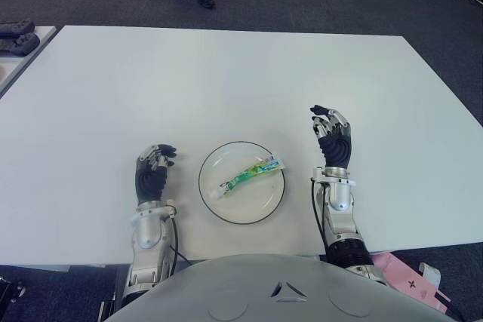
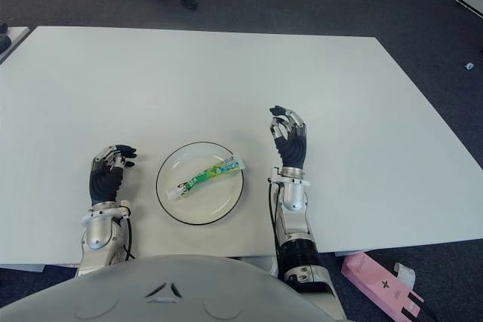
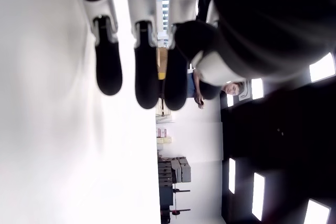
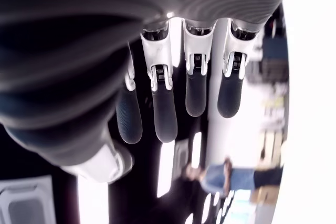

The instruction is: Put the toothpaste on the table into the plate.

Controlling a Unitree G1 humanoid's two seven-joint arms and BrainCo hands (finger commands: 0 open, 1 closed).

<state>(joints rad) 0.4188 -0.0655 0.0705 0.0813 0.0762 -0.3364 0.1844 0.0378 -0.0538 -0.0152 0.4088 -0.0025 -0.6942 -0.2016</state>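
The green-and-white toothpaste tube (image 1: 246, 175) lay diagonally inside the white plate (image 1: 216, 210) near the table (image 1: 226, 81) edge, so to my eye little could go wrong unless a hand swung inward and clipped the rim, sliding the plate or tipping the tube out. The right hand (image 1: 332, 139) stood raised just beside the plate's right side, fingers loosely extended and holding nothing. The left hand (image 1: 153, 171) showed on the plate's left, fingers relaxed and slightly curled, also empty.
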